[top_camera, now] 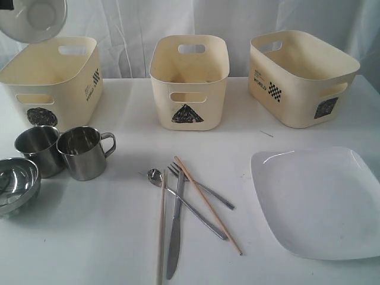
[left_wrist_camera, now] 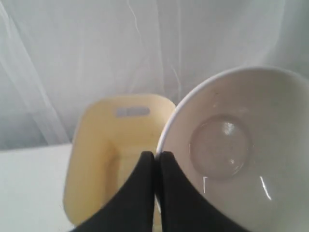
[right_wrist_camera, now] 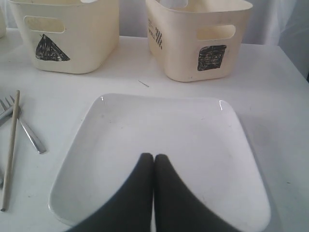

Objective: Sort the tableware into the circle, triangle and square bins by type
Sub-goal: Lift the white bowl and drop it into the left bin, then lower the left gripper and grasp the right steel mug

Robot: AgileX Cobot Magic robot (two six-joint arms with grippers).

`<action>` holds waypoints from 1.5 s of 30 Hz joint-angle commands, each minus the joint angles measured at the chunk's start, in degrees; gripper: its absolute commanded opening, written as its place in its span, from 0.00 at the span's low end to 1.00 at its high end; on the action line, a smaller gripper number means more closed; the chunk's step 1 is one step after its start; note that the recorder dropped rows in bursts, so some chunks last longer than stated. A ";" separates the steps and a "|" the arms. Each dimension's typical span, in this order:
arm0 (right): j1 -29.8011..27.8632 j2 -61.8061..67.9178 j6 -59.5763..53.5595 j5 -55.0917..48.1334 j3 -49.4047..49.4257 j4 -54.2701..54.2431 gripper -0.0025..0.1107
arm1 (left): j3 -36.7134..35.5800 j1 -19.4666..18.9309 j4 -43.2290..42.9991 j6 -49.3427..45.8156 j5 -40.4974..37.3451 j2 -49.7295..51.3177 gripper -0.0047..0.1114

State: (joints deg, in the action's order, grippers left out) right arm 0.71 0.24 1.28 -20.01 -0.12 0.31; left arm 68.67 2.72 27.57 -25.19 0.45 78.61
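- The left wrist view shows the left gripper (left_wrist_camera: 154, 155), pinched tight on the rim of the glossy white bowl (left_wrist_camera: 270, 159); the exterior view shows that bowl aloft, far left of the cream triangle bin (top_camera: 202, 89).
- Right gripper (right_wrist_camera: 153, 157): closed, empty, over the squarish white plate (right_wrist_camera: 159, 125), front-right of that bin.
- Shiny steel mugs (top_camera: 80, 153) stand front-left of it; thin wooden chopsticks (top_camera: 208, 205) lie in front.

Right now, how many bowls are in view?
2. The white bowl hangs in the left gripper above the circle bin; the steel bowl sits beside the mugs. Bins could hide more.
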 commanded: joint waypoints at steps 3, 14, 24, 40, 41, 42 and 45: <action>-0.24 -0.24 0.03 -0.03 0.12 0.35 0.02 | 15.35 0.00 -1.54 -8.91 7.18 17.96 0.04; -0.24 -0.24 0.03 -0.03 0.12 0.35 0.02 | 24.34 -1.61 -1.54 -11.13 13.86 38.12 0.04; -0.24 -0.24 0.03 -0.03 0.12 0.35 0.02 | 24.70 -1.61 -3.02 -11.13 13.46 40.65 0.38; -0.24 -0.24 0.03 -0.03 0.12 0.35 0.02 | 24.70 -1.46 -2.33 1.18 -39.52 24.25 0.48; -0.24 -0.24 0.03 -0.03 0.12 0.35 0.02 | 24.35 -1.46 -2.61 2.90 -43.17 24.47 0.48; -0.24 -0.24 0.03 -0.03 0.12 0.35 0.02 | 23.89 -1.46 -2.68 3.84 -45.09 24.67 0.48; -0.24 -0.24 0.03 -0.03 0.12 0.35 0.02 | 22.13 -1.46 -2.99 6.66 -50.42 25.02 0.48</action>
State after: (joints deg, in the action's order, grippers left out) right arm 0.71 0.24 1.28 -20.09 -0.12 0.31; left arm 92.23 1.40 24.49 -21.71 -43.23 103.58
